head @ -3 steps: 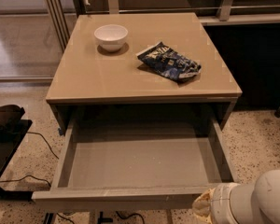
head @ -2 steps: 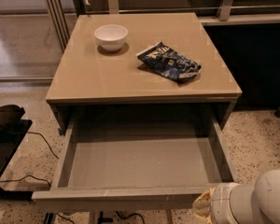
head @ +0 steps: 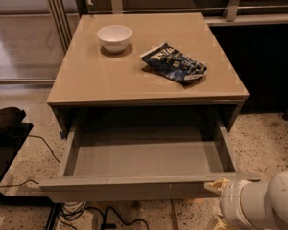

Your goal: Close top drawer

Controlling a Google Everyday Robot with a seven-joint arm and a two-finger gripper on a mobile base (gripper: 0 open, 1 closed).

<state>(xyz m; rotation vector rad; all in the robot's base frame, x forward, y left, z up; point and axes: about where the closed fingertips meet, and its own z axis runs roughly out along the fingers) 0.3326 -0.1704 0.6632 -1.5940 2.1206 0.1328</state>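
The top drawer [head: 144,152] is pulled far out from under the beige tabletop [head: 110,75]. It is wide, shallow and grey, and its inside holds nothing. Its flat front panel [head: 129,188] faces the camera at the bottom of the view. My gripper [head: 216,187] is at the bottom right, at the right end of the drawer's front panel. It shows only as two small beige tips, spread wide apart, ahead of the white arm [head: 261,205]. The rest of it is hidden by the arm.
A white bowl [head: 114,36] and a crumpled dark blue snack bag [head: 175,63] lie on the tabletop. A black object [head: 5,128] and cables [head: 81,210] lie on the speckled floor at the left. A dark wall stands at the right.
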